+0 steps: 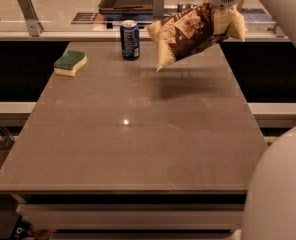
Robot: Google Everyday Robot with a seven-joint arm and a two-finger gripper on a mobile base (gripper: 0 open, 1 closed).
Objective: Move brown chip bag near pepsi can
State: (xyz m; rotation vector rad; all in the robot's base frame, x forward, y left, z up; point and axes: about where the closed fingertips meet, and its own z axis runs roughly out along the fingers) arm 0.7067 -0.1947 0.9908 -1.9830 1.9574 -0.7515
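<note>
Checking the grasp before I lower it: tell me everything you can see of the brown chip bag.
The brown chip bag is crinkly, dark brown with pale yellow ends. It hangs tilted above the table, left end lowest, gripped near its upper right end by the claw, clear of the pepsi can, its shadow below.

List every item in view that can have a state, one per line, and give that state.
tool: top right, above the far end of the table, shut on the brown chip bag.
brown chip bag: hanging tilted in the air, off the table, right of the can.
pepsi can: upright on the table, far end.
sponge: lying flat, green side up, far left.
</note>
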